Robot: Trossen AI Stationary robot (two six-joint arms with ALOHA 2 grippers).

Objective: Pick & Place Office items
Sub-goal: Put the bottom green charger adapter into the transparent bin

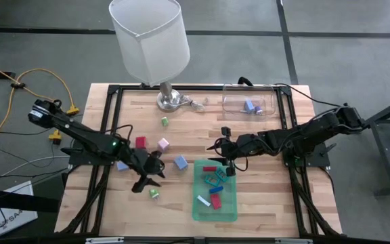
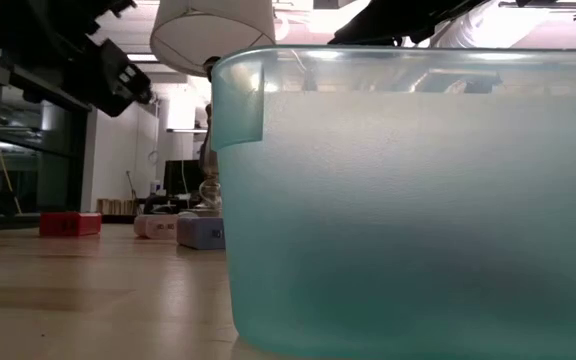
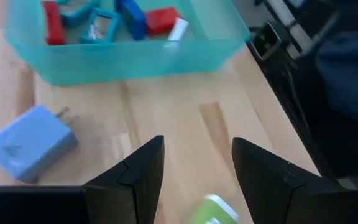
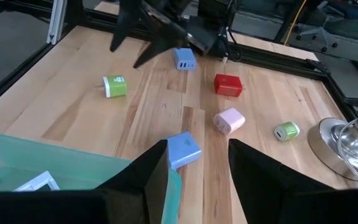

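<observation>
The left gripper [image 1: 149, 177] hovers over the table [image 1: 263, 203] with its fingers spread and nothing between them, just above a green block [image 1: 154, 193]. The right gripper [image 1: 226, 165] hangs at the far edge of the green tray [image 1: 230, 213], fingers apart and empty. Several red, blue, teal and white pieces lie in the tray; a red block [image 1: 141, 142], a pink block [image 1: 163, 144] and 2 blue blocks [image 1: 180, 163] lie on the wood between the arms
</observation>
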